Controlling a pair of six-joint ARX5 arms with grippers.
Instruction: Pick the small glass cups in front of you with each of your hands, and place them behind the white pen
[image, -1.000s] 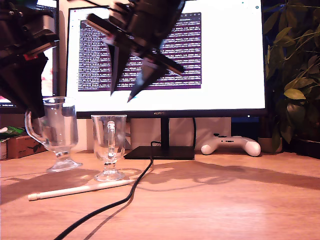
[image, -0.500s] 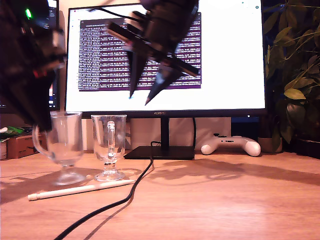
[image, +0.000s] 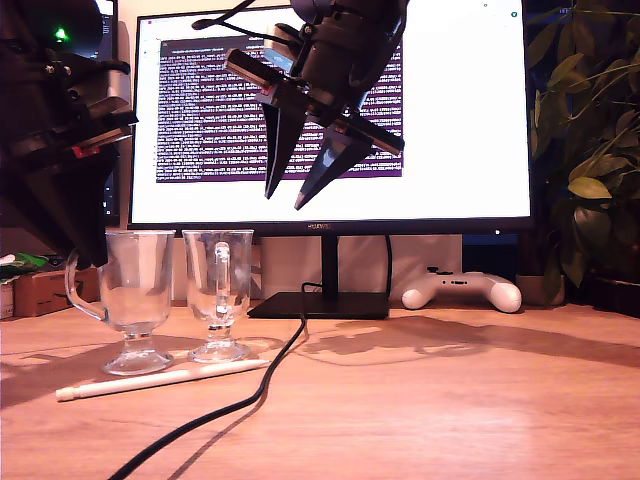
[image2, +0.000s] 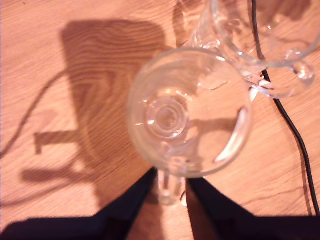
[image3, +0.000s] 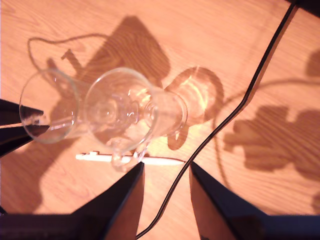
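Two clear glass cups stand side by side on the wooden table. One cup (image: 135, 295) (image2: 187, 112) (image3: 50, 112) rests on its foot at the exterior view's left. My first gripper (image2: 171, 175) (image: 85, 255) is shut on its loop handle. The other cup (image: 218, 290) (image2: 260, 35) (image3: 132, 112) stands free next to it. The white pen (image: 160, 380) (image3: 150, 160) lies on the table on the camera side of both cups. My second gripper (image: 285, 200) (image3: 166, 167) hangs open high above them, holding nothing.
A black cable (image: 250, 395) (image3: 240, 105) runs across the table past the free cup. Behind stand a lit monitor (image: 330, 120) on its base, a white game controller (image: 462, 290) and a plant (image: 590, 150) at the exterior view's right.
The cup in my first gripper went from raised and tilted to standing upright on the table, closer to the other cup. My second gripper rose slightly and shifted toward the exterior view's right.
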